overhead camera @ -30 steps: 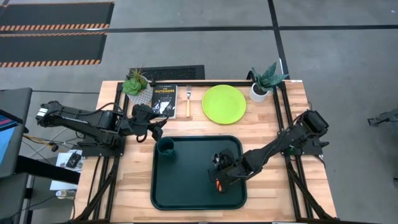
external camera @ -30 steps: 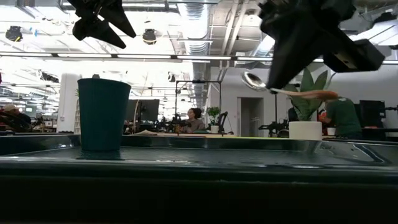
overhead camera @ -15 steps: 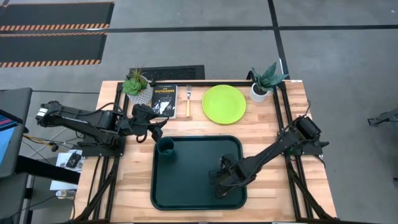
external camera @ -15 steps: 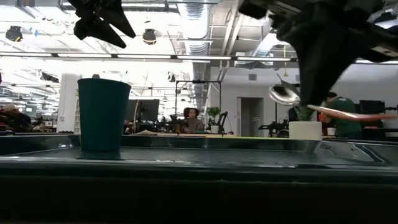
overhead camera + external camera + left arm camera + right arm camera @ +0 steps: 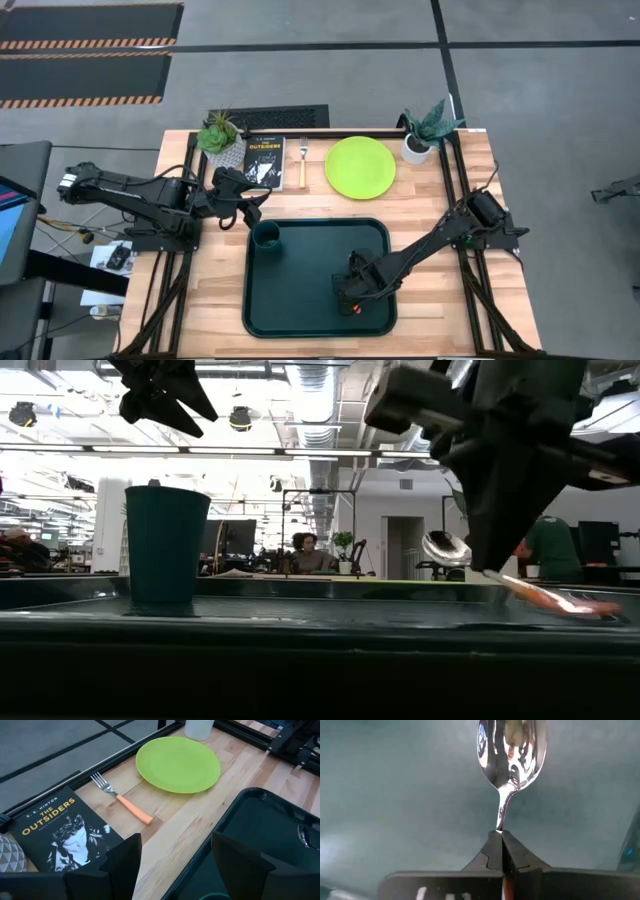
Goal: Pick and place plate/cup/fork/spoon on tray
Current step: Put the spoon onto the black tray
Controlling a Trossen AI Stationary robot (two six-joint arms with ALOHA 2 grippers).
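Low over the tray's [image 5: 300,300] near right part, my right gripper [image 5: 350,299] pinches the spoon [image 5: 511,750] by its neck, bowl pointing ahead.

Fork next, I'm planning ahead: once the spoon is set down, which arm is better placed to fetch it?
Left, probably. Its end effector, open and empty, hovers close to the fork, whereas the right end effector is shut on the spoon low over the tray.
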